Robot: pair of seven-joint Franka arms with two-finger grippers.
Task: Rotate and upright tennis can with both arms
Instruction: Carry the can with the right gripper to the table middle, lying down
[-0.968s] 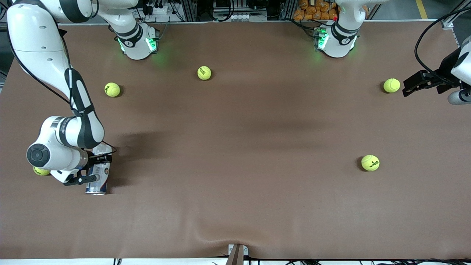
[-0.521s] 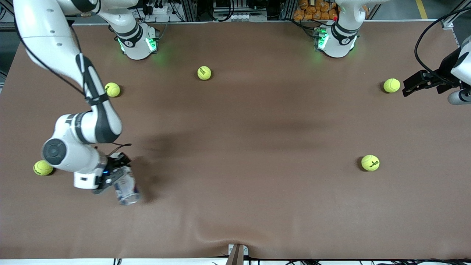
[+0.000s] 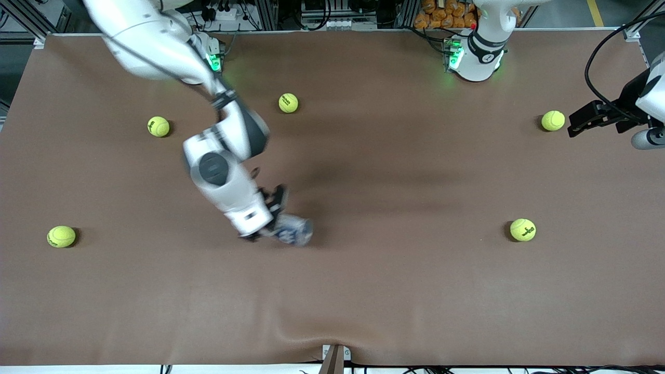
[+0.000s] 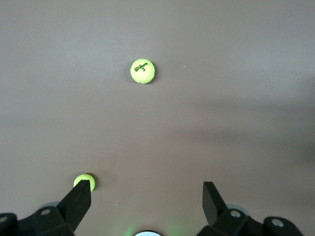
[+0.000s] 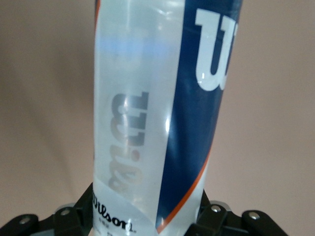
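Carried mid-table, tennis can [image 3: 294, 230] pinched in right jaws [image 3: 270, 218]; left jaws [image 3: 582, 122] spread, waiting

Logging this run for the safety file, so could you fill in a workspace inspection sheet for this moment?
Surface: brown table cover, wrinkled at the edge nearest the front camera.
Job's things: tennis can, tilted, gripped around its middle.
Clutter: five tennis balls, e.g..
Grippers: right end effector shut on the tennis can over mid-table; left end effector open, waiting at the left arm's end of the table.
Cables: black cable looping to the left arm's wrist.
Surroundings: aluminium framing and wiring past the bases.
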